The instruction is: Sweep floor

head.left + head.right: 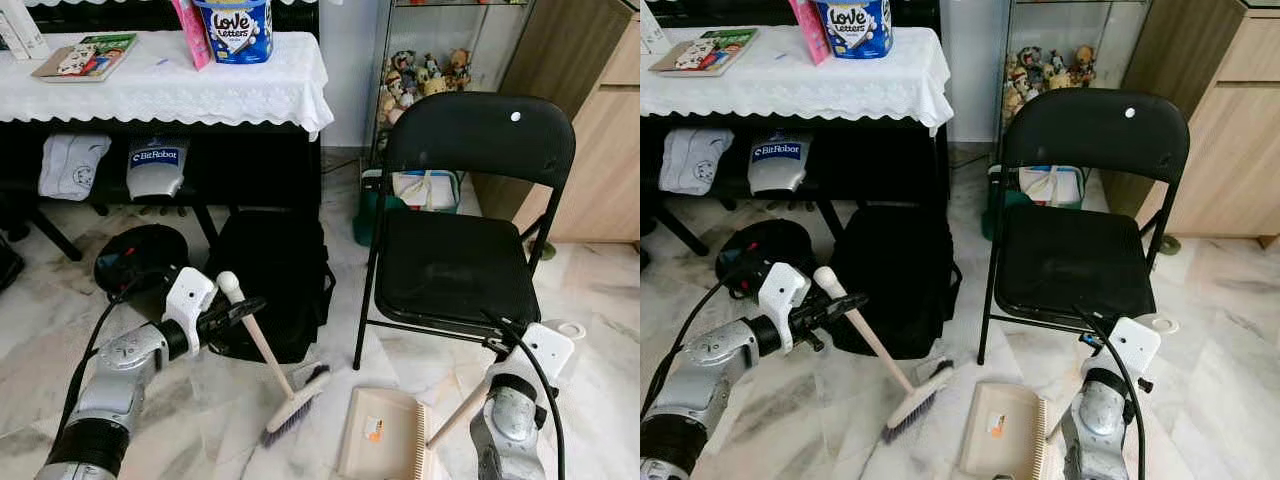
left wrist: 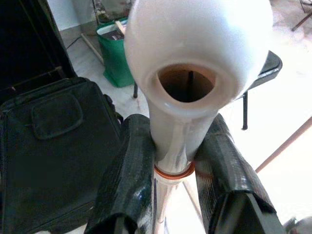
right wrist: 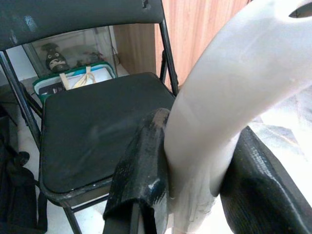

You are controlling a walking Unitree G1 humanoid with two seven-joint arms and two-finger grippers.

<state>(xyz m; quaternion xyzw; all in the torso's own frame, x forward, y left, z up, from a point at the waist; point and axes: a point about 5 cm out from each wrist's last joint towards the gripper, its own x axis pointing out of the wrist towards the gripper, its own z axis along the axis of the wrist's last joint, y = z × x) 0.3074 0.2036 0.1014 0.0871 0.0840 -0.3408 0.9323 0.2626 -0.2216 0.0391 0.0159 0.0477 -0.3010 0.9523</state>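
Observation:
A hand broom leans on the marble floor, its bristle head (image 1: 297, 403) down and its white cap (image 1: 229, 285) up. My left gripper (image 1: 238, 311) is shut on the wooden handle just under the cap; the left wrist view shows the black fingers (image 2: 127, 170) pressing the handle (image 2: 173, 146) from both sides. A beige dustpan (image 1: 380, 435) lies flat on the floor to the right of the bristles. Its long handle (image 1: 458, 413) rises to my right gripper (image 1: 505, 372), which is shut on the handle's white grip (image 3: 219, 112).
A black folding chair (image 1: 470, 250) stands just behind the dustpan. A black bag (image 1: 275, 280) and a round robot vacuum (image 1: 140, 255) sit under the lace-covered table (image 1: 170, 95). A green bag (image 1: 365, 215), a toy shelf (image 1: 425, 75) and a wooden cabinet (image 1: 600, 150) stand behind.

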